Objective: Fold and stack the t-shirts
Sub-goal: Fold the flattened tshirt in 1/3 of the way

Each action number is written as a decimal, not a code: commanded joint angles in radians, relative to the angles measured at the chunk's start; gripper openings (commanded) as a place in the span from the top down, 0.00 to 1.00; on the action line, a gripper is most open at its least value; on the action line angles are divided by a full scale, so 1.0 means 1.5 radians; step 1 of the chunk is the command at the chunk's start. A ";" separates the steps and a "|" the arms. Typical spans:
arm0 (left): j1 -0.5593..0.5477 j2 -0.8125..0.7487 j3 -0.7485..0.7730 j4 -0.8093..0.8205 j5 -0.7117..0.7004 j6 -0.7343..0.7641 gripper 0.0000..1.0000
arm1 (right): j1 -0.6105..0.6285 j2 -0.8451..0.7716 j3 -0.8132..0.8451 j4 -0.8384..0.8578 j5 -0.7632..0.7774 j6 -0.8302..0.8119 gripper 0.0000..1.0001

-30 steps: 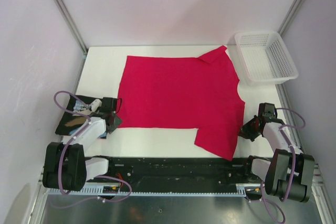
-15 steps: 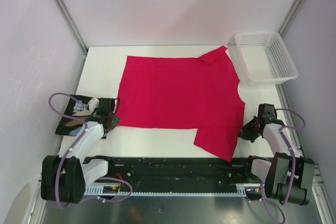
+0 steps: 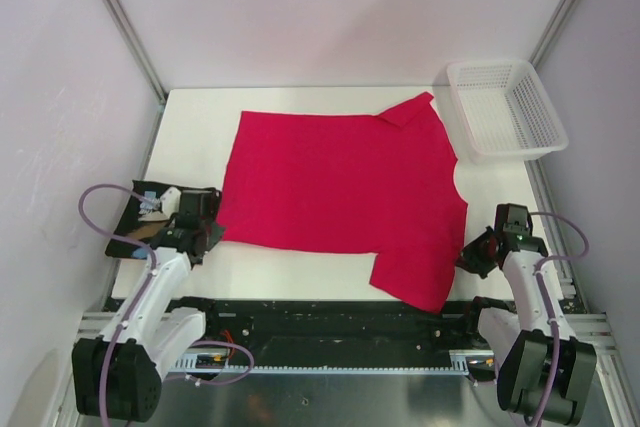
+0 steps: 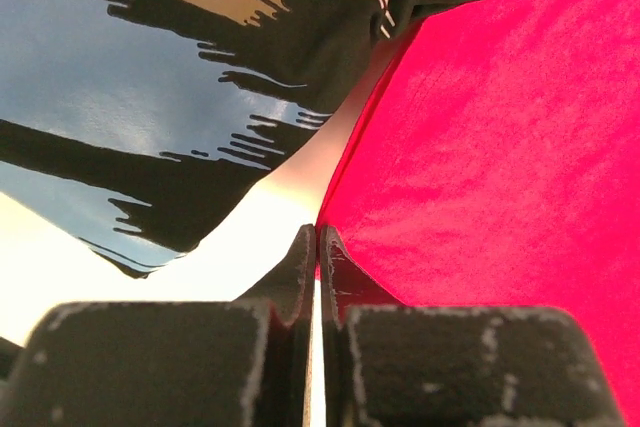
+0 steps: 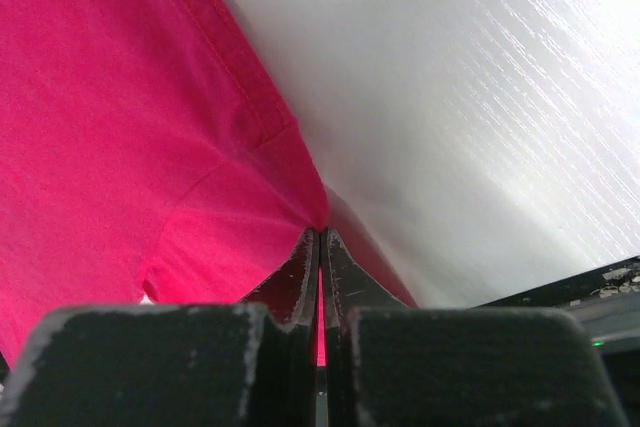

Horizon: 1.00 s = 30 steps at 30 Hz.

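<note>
While both claws sit pressed shut on pink shirt (image 3: 340, 187), left claw (image 3: 207, 234) pinching near hem corner, right claw (image 3: 478, 252) pinching near shoulder edge: lift level, together, keep cloth taut, carry near side over to far side. Pink shirt flat mid-table (image 3: 190, 127). Black shirt (image 3: 140, 217) just beside left claw, snag risk. Basket (image 3: 510, 153) far right, close to far sleeve.

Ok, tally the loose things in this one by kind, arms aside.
T-shirts: 2 (crimson-pink t-shirt, black printed t-shirt)
Baskets: 1 (white mesh basket)
Total: 3
</note>
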 commanded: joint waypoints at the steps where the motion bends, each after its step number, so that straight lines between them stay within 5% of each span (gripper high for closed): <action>1: -0.002 0.021 0.077 -0.005 -0.016 0.055 1.00 | -0.001 -0.019 0.040 -0.005 -0.013 -0.017 1.00; 16: -0.002 0.497 0.409 0.100 0.059 0.159 1.00 | 0.134 0.400 0.351 0.198 0.009 -0.065 1.00; 30: 0.030 0.532 0.440 0.101 0.058 0.169 1.00 | 0.080 0.505 0.420 0.209 0.002 -0.076 1.00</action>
